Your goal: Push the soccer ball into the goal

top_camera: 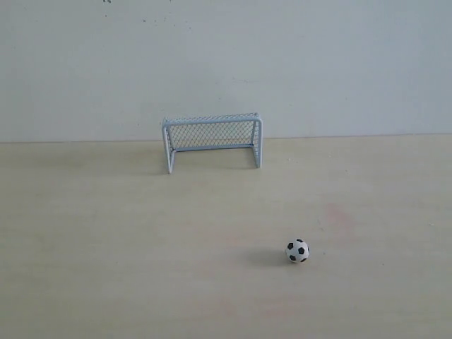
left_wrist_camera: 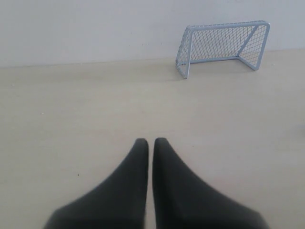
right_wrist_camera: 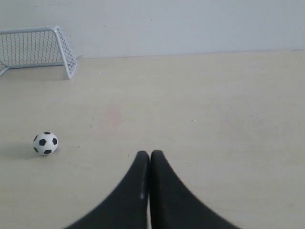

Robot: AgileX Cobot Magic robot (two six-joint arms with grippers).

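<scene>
The soccer ball (top_camera: 298, 251), small and white with black patches, rests on the pale tabletop toward the front right. The goal (top_camera: 212, 140), white-framed with grey mesh, stands at the back by the wall, its mouth facing the front. Neither arm shows in the exterior view. In the right wrist view my right gripper (right_wrist_camera: 150, 153) is shut and empty, with the soccer ball (right_wrist_camera: 45, 143) well off to one side and the goal (right_wrist_camera: 38, 47) beyond it. My left gripper (left_wrist_camera: 150, 141) is shut on nothing, pointing past the goal (left_wrist_camera: 224, 45); the ball is out of that view.
A pale wooden table (top_camera: 106, 247) runs back to a plain white wall (top_camera: 226, 56). A faint pinkish stain (top_camera: 339, 215) marks the surface behind the ball.
</scene>
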